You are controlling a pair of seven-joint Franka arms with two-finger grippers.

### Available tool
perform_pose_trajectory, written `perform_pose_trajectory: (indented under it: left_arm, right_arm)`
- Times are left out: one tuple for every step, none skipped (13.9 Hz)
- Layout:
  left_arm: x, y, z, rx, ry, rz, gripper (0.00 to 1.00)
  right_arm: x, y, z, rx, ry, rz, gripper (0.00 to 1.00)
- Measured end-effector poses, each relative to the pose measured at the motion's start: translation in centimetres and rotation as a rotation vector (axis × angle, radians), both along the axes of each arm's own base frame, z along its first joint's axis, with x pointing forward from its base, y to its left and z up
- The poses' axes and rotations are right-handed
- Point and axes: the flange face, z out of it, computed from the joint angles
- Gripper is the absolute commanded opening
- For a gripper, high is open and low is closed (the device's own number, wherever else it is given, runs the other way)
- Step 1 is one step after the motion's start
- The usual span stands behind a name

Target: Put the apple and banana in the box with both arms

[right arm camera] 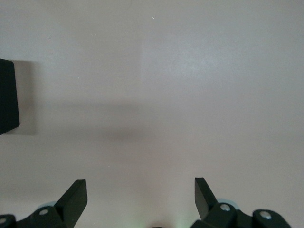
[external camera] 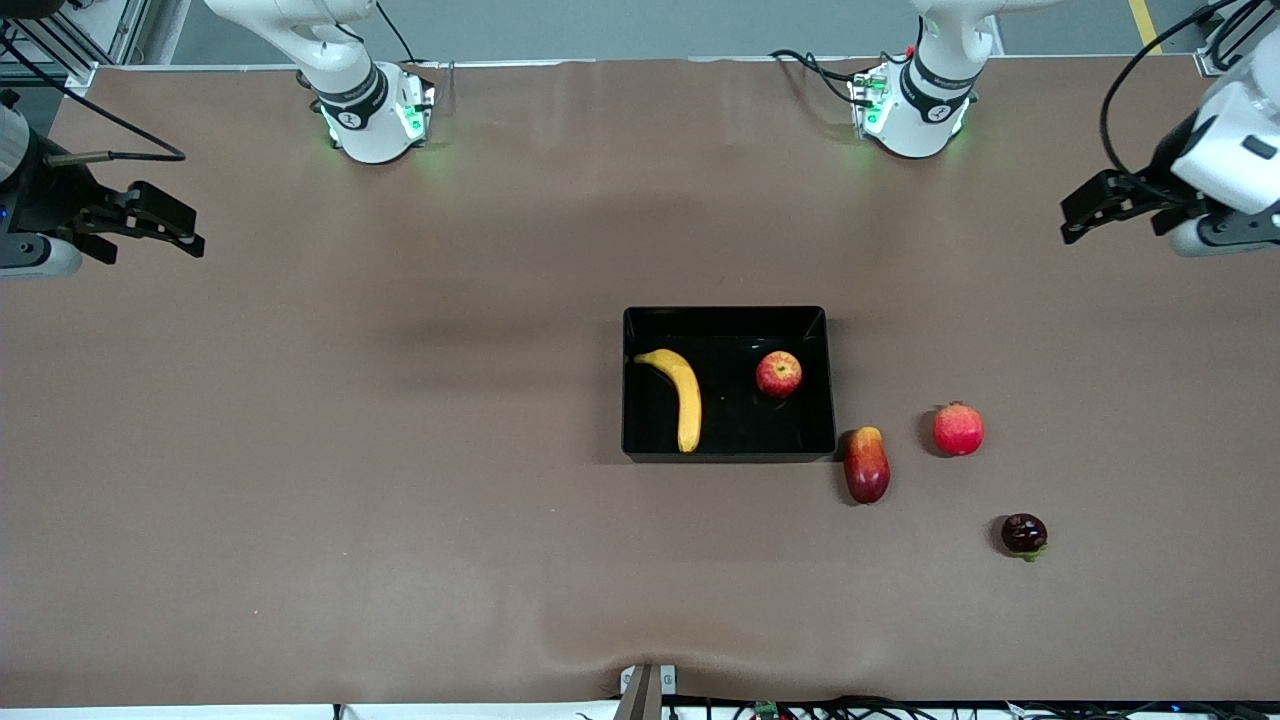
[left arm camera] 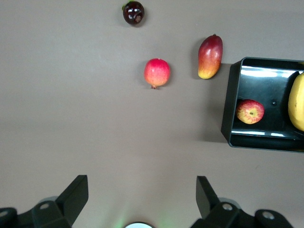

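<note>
The black box (external camera: 829, 380) stands near the table's middle. In it lie the yellow banana (external camera: 684, 393) and the small red apple (external camera: 778, 374), apart from each other. The left wrist view shows the box (left arm camera: 230, 116), the apple (left arm camera: 250, 111) and part of the banana (left arm camera: 296, 102). The right wrist view shows only a corner of the box (right arm camera: 7, 97). My left gripper (external camera: 1080, 215) is open and empty, held up over the left arm's end of the table. My right gripper (external camera: 175, 228) is open and empty over the right arm's end.
Outside the box, toward the left arm's end, lie an oblong red-orange mango (external camera: 866, 464), a pinkish-red ball with a nub (external camera: 958, 429) and a small dark fruit (external camera: 1024, 534). They also show in the left wrist view: mango (left arm camera: 210, 56), ball (left arm camera: 156, 72), dark fruit (left arm camera: 133, 12).
</note>
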Motion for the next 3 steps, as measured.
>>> perform_pose_trajectory:
  left_arm:
    - [0.06, 0.59, 0.52, -0.001, -0.009, -0.008, 1.00]
    - [0.07, 1.16, 1.01, -0.002, -0.014, -0.011, 1.00]
    - [0.04, 1.57, 1.39, -0.002, -0.013, -0.012, 1.00]
  right_arm:
    - [-0.01, -0.01, -0.01, 0.000, 0.001, 0.000, 1.00]
    - [-0.02, -0.03, -0.02, 0.000, 0.002, 0.000, 1.00]
    - [-0.03, -0.04, -0.02, 0.000, 0.003, -0.001, 1.00]
